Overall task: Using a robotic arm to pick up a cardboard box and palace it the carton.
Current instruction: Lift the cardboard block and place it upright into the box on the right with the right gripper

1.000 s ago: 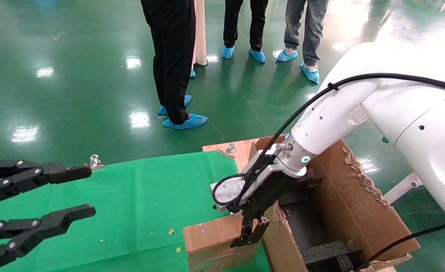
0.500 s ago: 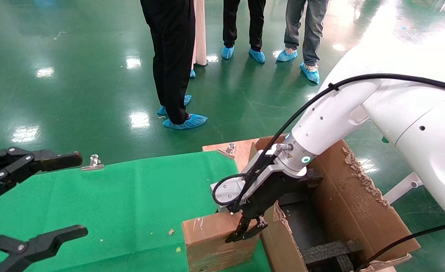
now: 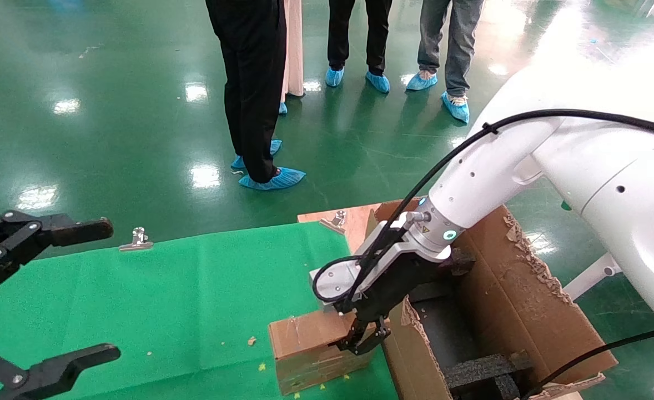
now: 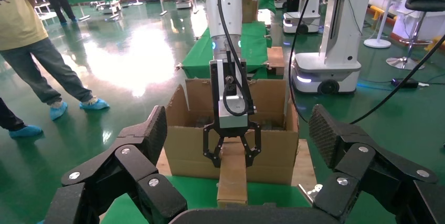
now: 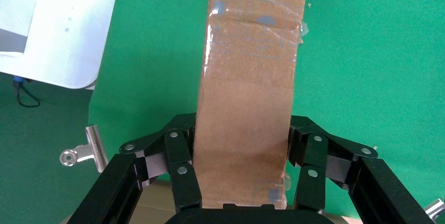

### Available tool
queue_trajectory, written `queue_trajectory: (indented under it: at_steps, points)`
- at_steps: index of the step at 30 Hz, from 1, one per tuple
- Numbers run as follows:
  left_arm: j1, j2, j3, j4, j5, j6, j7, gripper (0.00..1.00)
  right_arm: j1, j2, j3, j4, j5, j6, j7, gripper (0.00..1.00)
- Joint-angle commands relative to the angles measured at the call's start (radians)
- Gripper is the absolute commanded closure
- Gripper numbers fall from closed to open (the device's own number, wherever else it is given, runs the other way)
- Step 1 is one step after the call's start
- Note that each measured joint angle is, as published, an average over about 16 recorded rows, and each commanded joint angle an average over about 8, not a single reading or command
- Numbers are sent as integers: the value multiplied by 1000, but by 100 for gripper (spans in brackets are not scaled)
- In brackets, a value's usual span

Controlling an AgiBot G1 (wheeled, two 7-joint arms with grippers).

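Nearest me, my left end effector (image 3: 55, 294) is hanging spread wide over the near-left edge of the green cloth-covered surface (image 3: 194, 289), holding nothing; I judge it is parked clear so the right arm has room.

Next out, my right end effector (image 3: 365, 338), black and multi-linked on the white tubular robotic arm (image 3: 488, 172) with the glowing teal ring, is closing on the one small flat brown cardboard box (image 3: 310, 355). In the right wrist view the fingers (image 5: 181, 166) are pressing both long sides of the box (image 5: 249, 93), so I am holding it by its narrow width, the only span the fingers can bridge. The box's far end looks raised off the cloth in the head view; whether it is fully clear of the surface I cannot tell.

Just beside the grip, to the right, the one large brown corrugated carton (image 3: 521, 311) with ragged torn flaps is standing open, black foam blocks (image 3: 482, 369) inside. Its nearness suggests a short lift-and-carry over the torn wall.

Farther off, two silver binder clips (image 3: 137, 240) are pinning the cloth's far edge. Beyond, on the glossy green floor, four people's legs (image 3: 252, 94) in blue shoe covers are standing.
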Motion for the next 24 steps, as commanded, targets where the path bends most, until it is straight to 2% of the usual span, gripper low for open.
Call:
queue_trajectory:
  at_steps: [1,8,24]
  points:
    - [0,0,0,0,0,0,0,0,-2,0,-1,1,0,1,1,100]
    - [0,0,1,1,0,0,0,0,56,17,-13,-30,51,-4,-4,100]
    - [-1,0,2,1,-1,0,1,0,365,79,-76,-181,196,-16,-93,100]
